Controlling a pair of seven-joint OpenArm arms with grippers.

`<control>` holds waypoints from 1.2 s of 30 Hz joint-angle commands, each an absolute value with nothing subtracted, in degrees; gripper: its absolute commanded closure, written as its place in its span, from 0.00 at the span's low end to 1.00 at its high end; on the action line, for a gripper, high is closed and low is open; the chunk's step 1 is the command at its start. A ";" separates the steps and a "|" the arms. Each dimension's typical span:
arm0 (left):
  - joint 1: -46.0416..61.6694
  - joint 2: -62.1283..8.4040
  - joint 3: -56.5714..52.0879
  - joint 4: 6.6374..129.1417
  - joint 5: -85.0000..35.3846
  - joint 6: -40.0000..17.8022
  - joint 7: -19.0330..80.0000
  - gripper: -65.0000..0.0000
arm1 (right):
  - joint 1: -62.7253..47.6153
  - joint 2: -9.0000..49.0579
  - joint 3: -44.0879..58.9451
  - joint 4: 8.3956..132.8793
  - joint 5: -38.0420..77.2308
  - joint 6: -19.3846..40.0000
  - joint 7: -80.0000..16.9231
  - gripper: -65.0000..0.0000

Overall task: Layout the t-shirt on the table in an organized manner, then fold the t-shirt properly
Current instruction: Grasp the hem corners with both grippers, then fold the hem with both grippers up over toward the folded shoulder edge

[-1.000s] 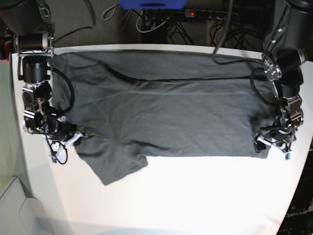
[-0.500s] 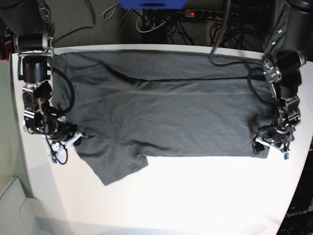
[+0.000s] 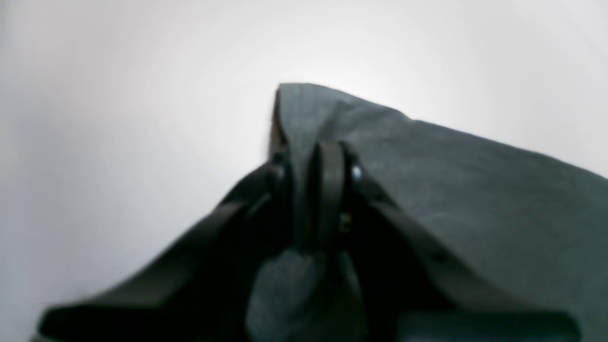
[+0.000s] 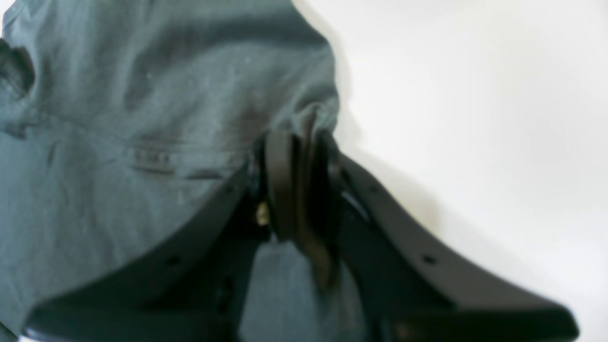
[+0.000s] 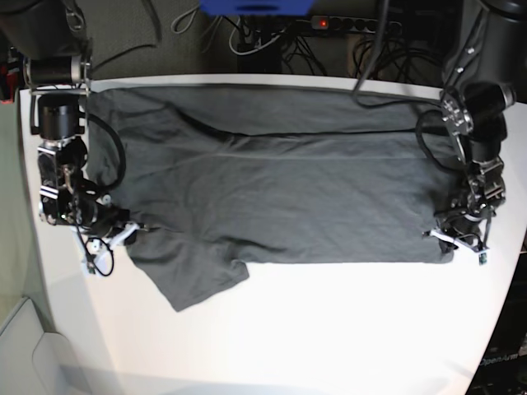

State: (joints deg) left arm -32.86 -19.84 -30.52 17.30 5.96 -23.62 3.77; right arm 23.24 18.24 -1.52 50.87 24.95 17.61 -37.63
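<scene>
The dark grey t-shirt (image 5: pixel 272 185) lies spread across the white table (image 5: pixel 329 329), one sleeve poking out at the lower left. My left gripper (image 5: pixel 451 244) sits at the shirt's lower right corner and is shut on that corner of the t-shirt (image 3: pixel 427 190), the cloth pinched between its black fingers (image 3: pixel 327 190). At the shirt's left edge my right gripper (image 5: pixel 123 232) is shut on a bunched fold of the t-shirt (image 4: pixel 142 118), cloth squeezed between its fingers (image 4: pixel 285 185).
Cables and a power strip (image 5: pixel 354 22) lie behind the table's far edge. Both arms (image 5: pixel 58 123) stand at the table's left and right sides. Bare white tabletop fills the front half.
My left gripper has shut on the shirt's lower right corner, pulling that corner flatter. The right gripper has stayed in place.
</scene>
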 commanded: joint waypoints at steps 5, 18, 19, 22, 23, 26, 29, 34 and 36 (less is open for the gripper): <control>-32.48 -19.21 -30.37 17.27 7.60 -24.66 9.19 0.94 | 23.43 18.59 -1.63 50.86 24.40 17.63 -40.22 0.99; -28.97 -17.10 -30.81 33.98 7.34 -24.84 23.08 0.99 | 23.96 19.03 -1.19 51.38 24.66 17.80 -40.22 1.00; -27.91 -17.01 -30.81 36.44 7.34 -24.84 23.96 0.99 | 23.87 19.03 -1.19 51.82 24.66 17.89 -40.40 1.00; -25.10 -15.69 -30.81 42.86 7.34 -24.84 26.77 0.99 | 21.05 19.74 -1.10 57.98 24.75 17.89 -40.57 1.00; -24.66 -15.43 -30.81 44.18 7.34 -24.84 27.30 0.99 | 19.74 19.82 -0.92 60.97 24.75 17.89 -40.40 1.00; -23.87 -15.16 -30.81 47.34 7.34 -24.84 28.88 0.99 | 16.04 19.74 0.84 69.05 24.75 17.89 -40.75 1.00; -23.43 -15.08 -30.81 49.36 7.34 -24.92 30.37 0.99 | 13.05 19.74 1.89 74.86 24.75 17.89 -40.75 1.00; -22.55 -15.08 -30.90 53.14 7.25 -28.53 33.71 0.99 | 9.10 19.82 4.09 82.07 24.75 17.89 -40.75 1.00; -22.11 -15.08 -30.90 55.34 7.25 -30.90 35.47 0.99 | 7.69 20.00 5.05 84.53 24.75 17.89 -40.75 1.00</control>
